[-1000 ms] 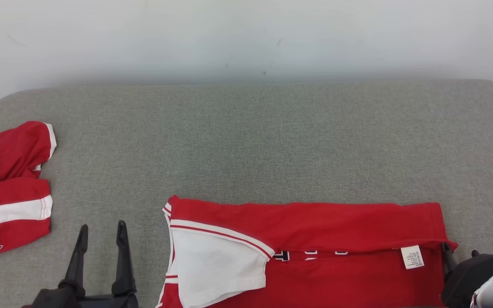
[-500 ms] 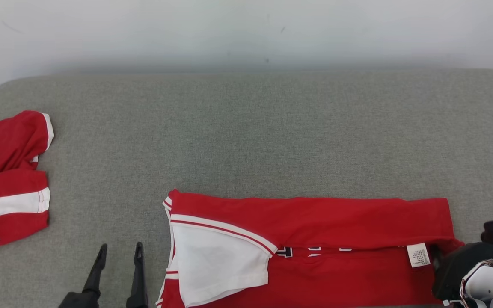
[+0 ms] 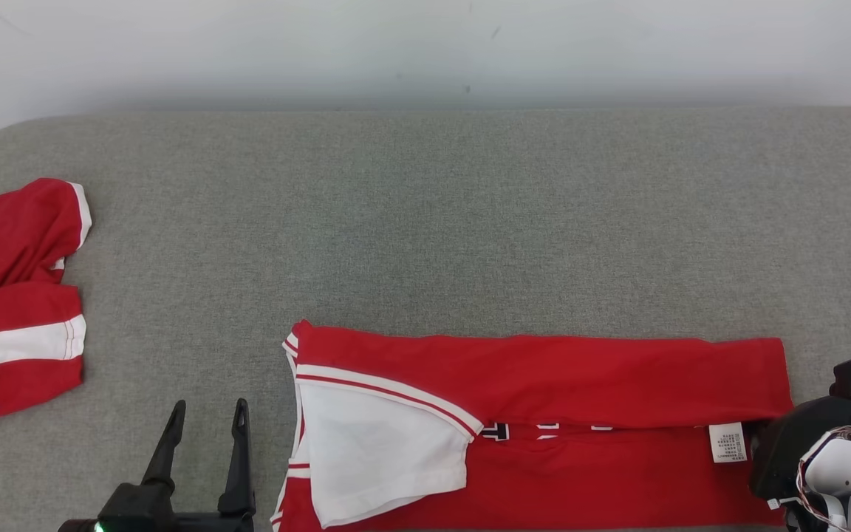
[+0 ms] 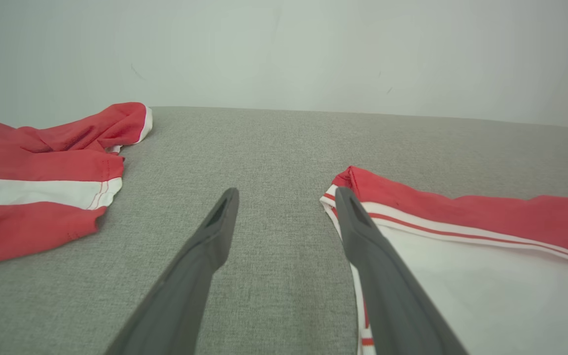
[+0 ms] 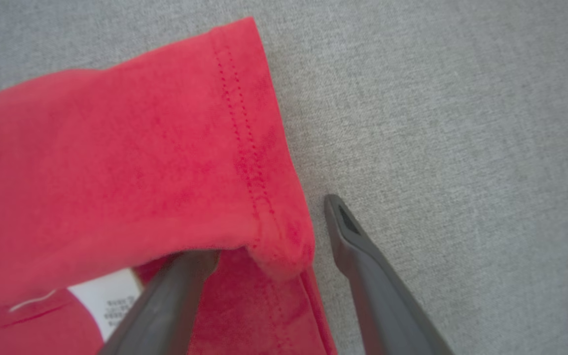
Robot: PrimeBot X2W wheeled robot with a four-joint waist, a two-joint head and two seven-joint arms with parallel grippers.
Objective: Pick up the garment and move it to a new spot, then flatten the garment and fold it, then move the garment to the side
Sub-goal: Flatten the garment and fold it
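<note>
On garment (image 3: 580, 377), white care label (image 3: 728, 442) (print unreadable), left claw (image 3: 209, 406) wide, right claw (image 5: 269, 227) wide

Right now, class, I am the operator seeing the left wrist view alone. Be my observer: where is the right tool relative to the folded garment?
Observer: The right tool is open at the garment's right end, one finger tucked under the folded-over layer, the other over bare cushion.
Operator: What lies near that finger?
Observer: A white care label, on the lower layer.
Operator: Anything else along the fold?
Observer: Dark lettering peeks out beneath its edge.
</note>
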